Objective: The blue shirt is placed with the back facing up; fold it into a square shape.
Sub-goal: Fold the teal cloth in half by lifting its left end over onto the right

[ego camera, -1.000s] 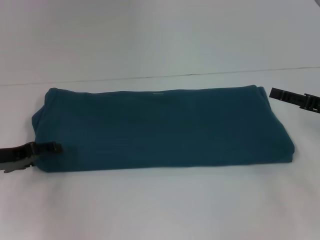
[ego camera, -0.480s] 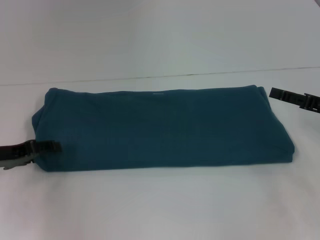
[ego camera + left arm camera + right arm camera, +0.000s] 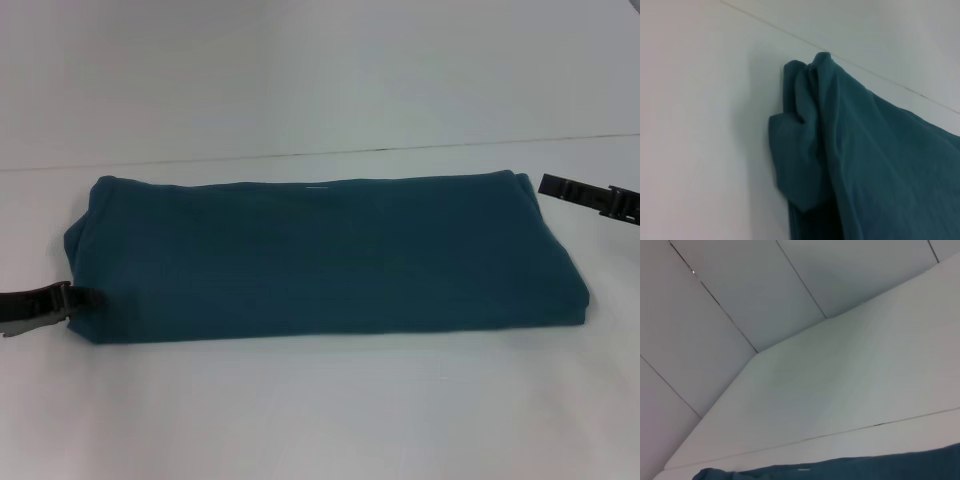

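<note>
Blue shirt point(image 3: 320, 255) lying mid-surface point(image 3: 320, 410) as a long folded band, not yet square. Left gripper point(image 3: 85, 296) low at the shirt's left end, right gripper point(image 3: 552, 185) just off its far right corner; can't tell how wide either stands. Risk ahead: grabbing only the top layer at the bunched left end point(image 3: 800, 165), dragging the stack crooked.

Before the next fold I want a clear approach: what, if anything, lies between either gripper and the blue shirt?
Nothing visible. The left gripper sits at the blue shirt's near-left corner; the right gripper is beside its far-right corner, only bare white table around.
</note>
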{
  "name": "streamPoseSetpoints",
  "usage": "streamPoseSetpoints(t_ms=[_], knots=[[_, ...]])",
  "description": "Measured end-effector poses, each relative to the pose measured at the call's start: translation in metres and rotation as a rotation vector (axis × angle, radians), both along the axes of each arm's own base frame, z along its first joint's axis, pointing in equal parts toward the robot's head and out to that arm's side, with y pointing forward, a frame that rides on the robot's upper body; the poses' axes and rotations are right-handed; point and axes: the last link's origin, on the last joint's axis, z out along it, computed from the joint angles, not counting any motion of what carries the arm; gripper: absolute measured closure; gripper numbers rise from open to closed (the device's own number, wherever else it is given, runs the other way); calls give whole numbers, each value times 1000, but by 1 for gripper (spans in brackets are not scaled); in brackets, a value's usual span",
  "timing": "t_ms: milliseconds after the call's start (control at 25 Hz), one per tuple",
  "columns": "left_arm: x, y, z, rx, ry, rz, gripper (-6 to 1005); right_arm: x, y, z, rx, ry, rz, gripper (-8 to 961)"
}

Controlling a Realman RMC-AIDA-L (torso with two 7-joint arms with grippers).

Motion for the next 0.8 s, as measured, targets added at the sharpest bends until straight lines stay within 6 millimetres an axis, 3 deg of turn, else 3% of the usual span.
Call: streamPoseSetpoints(t_ms=[680, 800], knots=[[-3, -2, 2, 4, 6, 2, 1000, 0, -1, -1, -1, 1, 4, 238], [-4, -2, 3, 4, 7, 3, 995, 0, -1, -1, 1, -1, 5, 238]])
